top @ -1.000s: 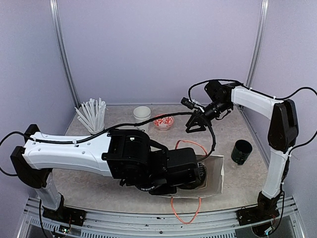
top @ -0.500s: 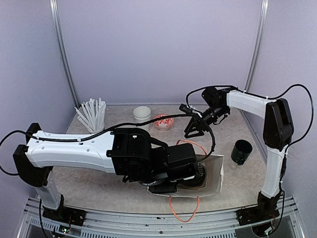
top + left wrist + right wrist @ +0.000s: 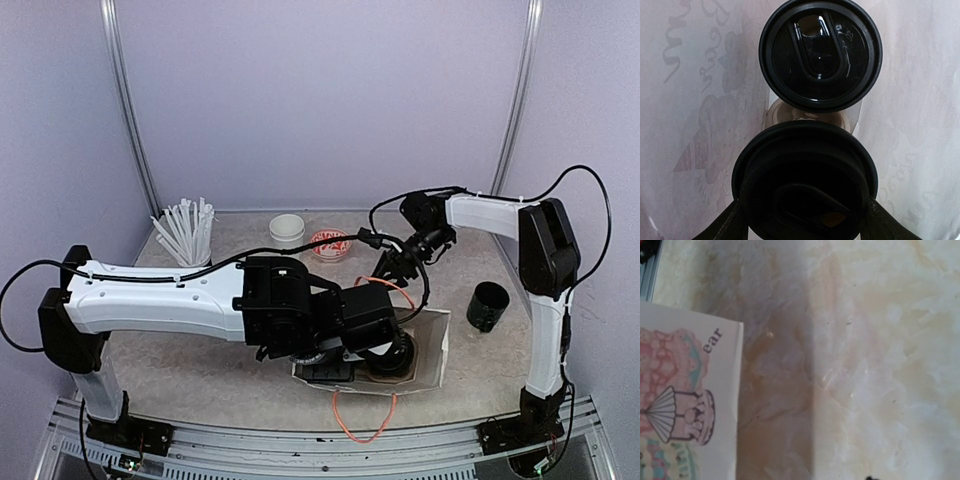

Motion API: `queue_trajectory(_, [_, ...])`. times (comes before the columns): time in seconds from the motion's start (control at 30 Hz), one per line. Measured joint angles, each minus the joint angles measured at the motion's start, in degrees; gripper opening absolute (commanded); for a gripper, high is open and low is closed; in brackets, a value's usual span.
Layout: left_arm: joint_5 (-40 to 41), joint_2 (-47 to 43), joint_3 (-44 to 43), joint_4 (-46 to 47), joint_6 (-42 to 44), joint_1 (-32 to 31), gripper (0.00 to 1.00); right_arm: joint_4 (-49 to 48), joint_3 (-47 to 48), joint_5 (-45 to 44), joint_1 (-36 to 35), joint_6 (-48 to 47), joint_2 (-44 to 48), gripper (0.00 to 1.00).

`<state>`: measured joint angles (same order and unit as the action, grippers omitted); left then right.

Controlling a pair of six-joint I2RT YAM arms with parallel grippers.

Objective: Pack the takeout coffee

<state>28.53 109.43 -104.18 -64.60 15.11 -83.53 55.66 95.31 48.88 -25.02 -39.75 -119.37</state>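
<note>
Down in the bag (image 3: 912, 125) my left gripper (image 3: 802, 222) clasped one cup (image 3: 802, 170), the other cup (image 3: 820, 52) just ahead; my right gripper (image 3: 393, 262), I couldn't tell how wide.

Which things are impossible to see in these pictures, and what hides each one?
Left wrist view: round black plastic lids cover both white paper cups' walls and lettering, including the near cup in the left gripper.
Top view: the left arm hides that gripper and part of the white paper bag's inside.
Right gripper: tiny in the top view, fingers outside its wrist view; open or shut is unclear.
</note>
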Motion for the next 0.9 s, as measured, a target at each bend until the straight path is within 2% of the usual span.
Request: queue_trajectory(0.9, [-8.52,2.40,2.12,5.27,2.29,7.52,0.67,0.61,-5.90,2.67,-1.51,-4.37,-2.45,0.54])
